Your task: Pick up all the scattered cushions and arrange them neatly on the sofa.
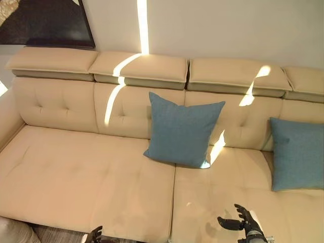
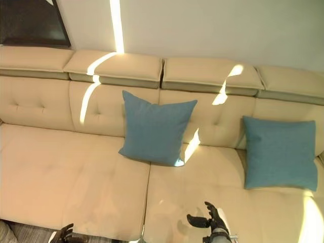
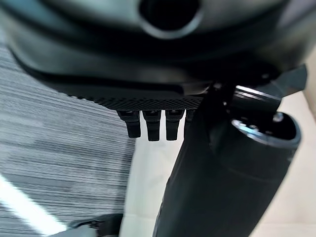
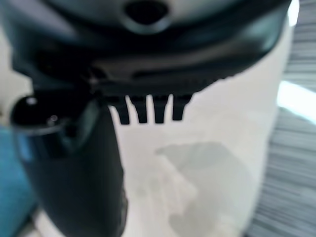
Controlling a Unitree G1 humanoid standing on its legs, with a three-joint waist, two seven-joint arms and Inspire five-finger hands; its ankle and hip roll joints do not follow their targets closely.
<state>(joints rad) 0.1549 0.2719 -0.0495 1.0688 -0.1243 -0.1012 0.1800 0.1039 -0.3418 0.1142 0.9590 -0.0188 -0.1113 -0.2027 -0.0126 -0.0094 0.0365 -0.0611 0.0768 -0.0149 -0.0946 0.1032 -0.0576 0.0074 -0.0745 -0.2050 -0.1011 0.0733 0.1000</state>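
A beige sofa stands against a pale wall, sunlight streaking across both. One blue cushion leans on the sofa's backrest at its middle; a second blue cushion leans further right. No writing is legible. The right hand hovers over the sofa seat, fingers apart and empty. The left hand hangs at the sofa's front edge over striped grey carpet, fingers straight, holding nothing.

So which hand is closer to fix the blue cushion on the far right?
Probably the right hand: it hovers open over the sofa seat near that cushion. The left hand is far off.

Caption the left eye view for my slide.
Two blue cushions upright against the beige sofa; right hand open.
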